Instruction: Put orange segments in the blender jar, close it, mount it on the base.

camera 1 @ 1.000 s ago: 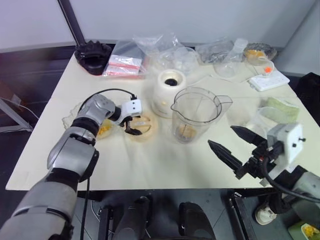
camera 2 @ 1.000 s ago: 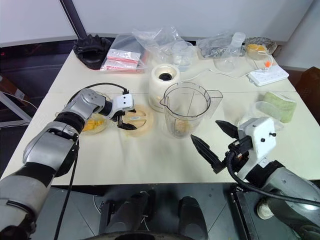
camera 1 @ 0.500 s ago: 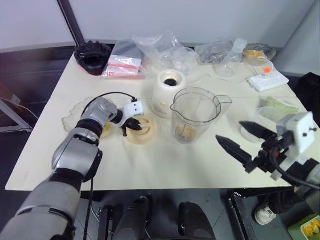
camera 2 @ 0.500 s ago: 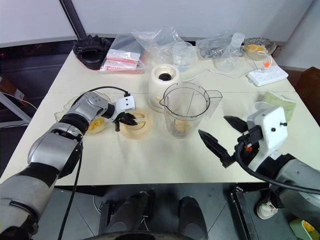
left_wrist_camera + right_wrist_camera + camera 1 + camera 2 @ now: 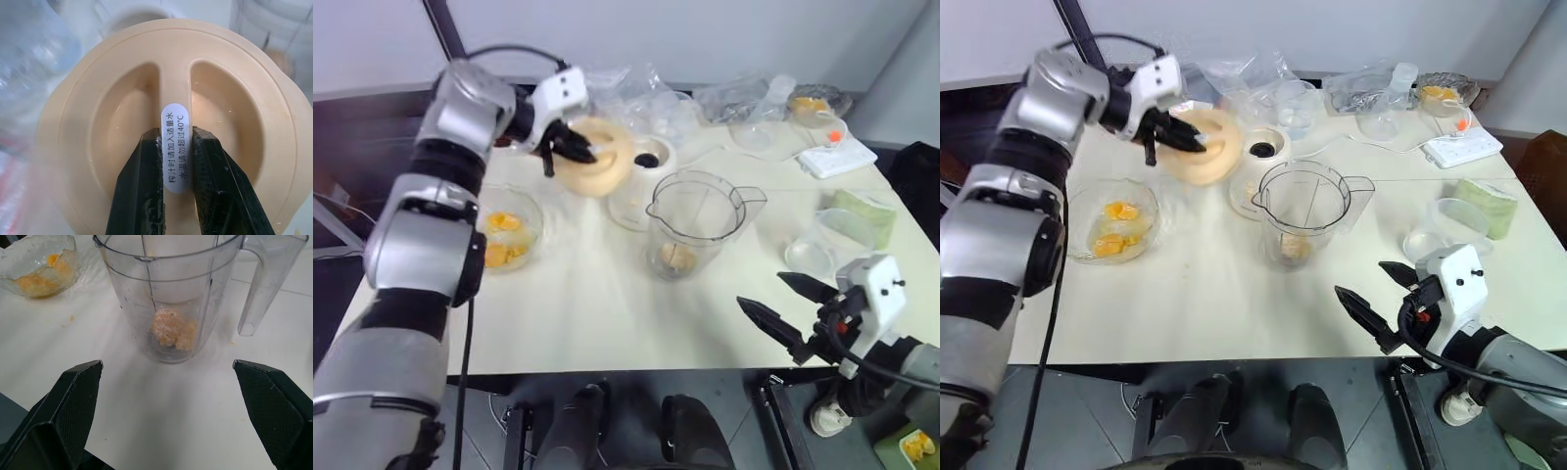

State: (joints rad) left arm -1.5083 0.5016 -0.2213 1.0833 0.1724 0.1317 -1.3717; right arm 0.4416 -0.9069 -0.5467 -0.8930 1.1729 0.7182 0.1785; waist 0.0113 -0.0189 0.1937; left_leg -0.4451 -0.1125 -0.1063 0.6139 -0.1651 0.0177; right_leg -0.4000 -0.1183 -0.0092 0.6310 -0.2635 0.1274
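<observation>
Right wrist view shows the blender jar point(image 5: 171, 293) standing open with orange segments point(image 5: 172, 330) at its bottom. More pieces sit in a glass bowl point(image 5: 509, 230) at middle left. The left gripper point(image 5: 570, 147) pinches the lid point(image 5: 597, 157) up high, left of the base point(image 5: 1255, 162). The right gripper point(image 5: 793, 308) is spread wide at lower right. The table point(image 5: 597, 313) is cream.

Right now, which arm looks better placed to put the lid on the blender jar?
Probably the left. Its gripper is shut on the lid, held in the air behind the blender jar. The right gripper is open and empty, well above the table near its front edge.
</observation>
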